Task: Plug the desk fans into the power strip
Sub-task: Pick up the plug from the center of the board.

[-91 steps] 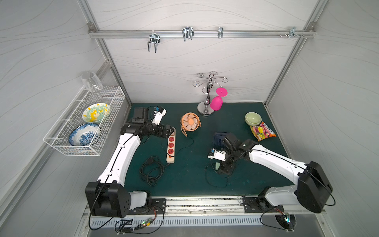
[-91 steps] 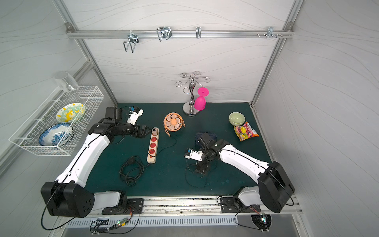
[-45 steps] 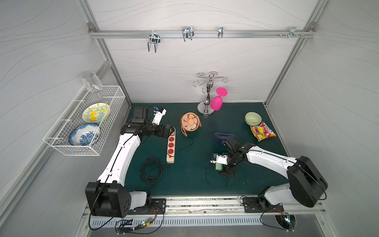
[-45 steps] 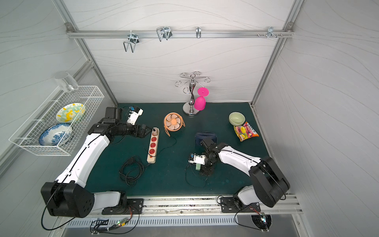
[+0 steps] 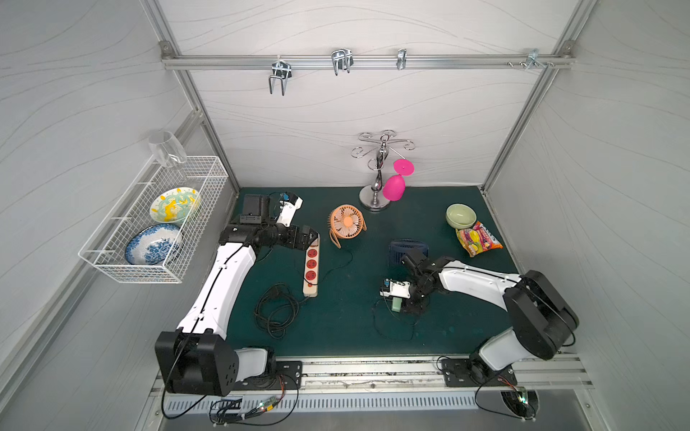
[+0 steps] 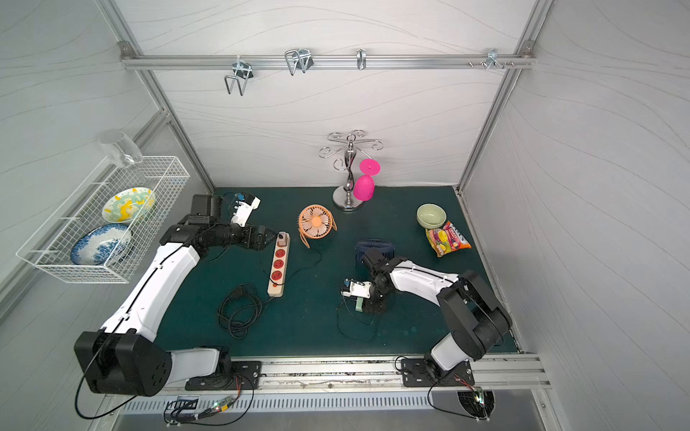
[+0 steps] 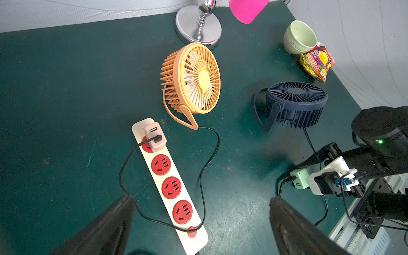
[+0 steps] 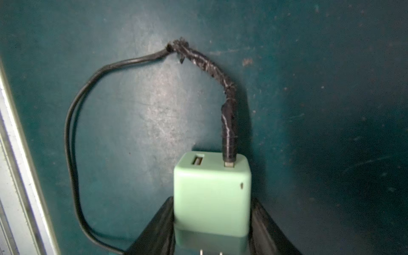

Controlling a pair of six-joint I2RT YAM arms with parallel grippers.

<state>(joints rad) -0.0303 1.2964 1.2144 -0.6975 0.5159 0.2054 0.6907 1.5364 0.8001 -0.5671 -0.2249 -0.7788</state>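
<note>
looks like the step in hand is getting the green plug (image 8: 210,176) picked up off the desk (image 5: 351,328), lower middle of a top view, so it can be taken to the power strip (image 5: 311,266). the strip is laid lengthwise left of centre, well apart from the plug. to be done well, the plug should be squeezed square on its flat sides and lifted straight, no twisting. the prongs are seen on the end away from the taped cord (image 8: 228,123), so some turning will probably be needed before they can be aimed down at a socket. the cord is run back toward the blue fan (image 5: 407,249), so slack should be minded and the fan not dragged. the socket at the strip's upper end is already taken by a pink plug (image 7: 154,138); three red sockets (image 7: 171,187) are left free.

right claw (image 8: 212,199): drawn in partway, fingers (image 8: 159,231) look pressed on both sides of the green plug. left claw (image 7: 201,199): spread wide, nothing held, up in the air near the strip, nothing touched.
</note>
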